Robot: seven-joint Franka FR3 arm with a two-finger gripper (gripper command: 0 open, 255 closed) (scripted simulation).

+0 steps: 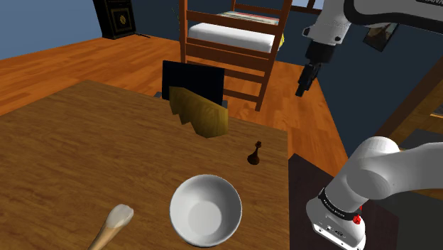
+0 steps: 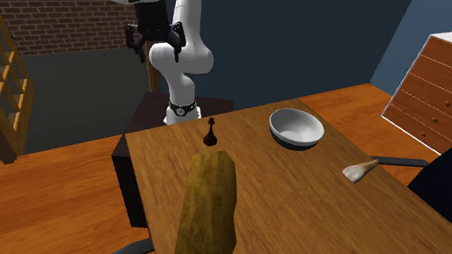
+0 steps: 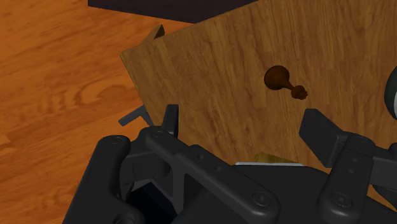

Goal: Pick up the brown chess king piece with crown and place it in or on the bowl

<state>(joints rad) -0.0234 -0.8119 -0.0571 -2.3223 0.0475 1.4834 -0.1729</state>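
The bowl (image 1: 183,194) is seen cropped in the wrist view. One brown chess king (image 3: 283,81) and one bowl are counted on the worktop (image 1: 85,156). The claw (image 3: 242,118) is held spread and empty.

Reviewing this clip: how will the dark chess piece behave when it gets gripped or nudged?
The chess piece stands upright on a small base with a narrow stem, so a sideways nudge would probably tip it. Once down, its rounded profile could roll toward the table edge nearby. It looks rigid and small, so it is likely light.
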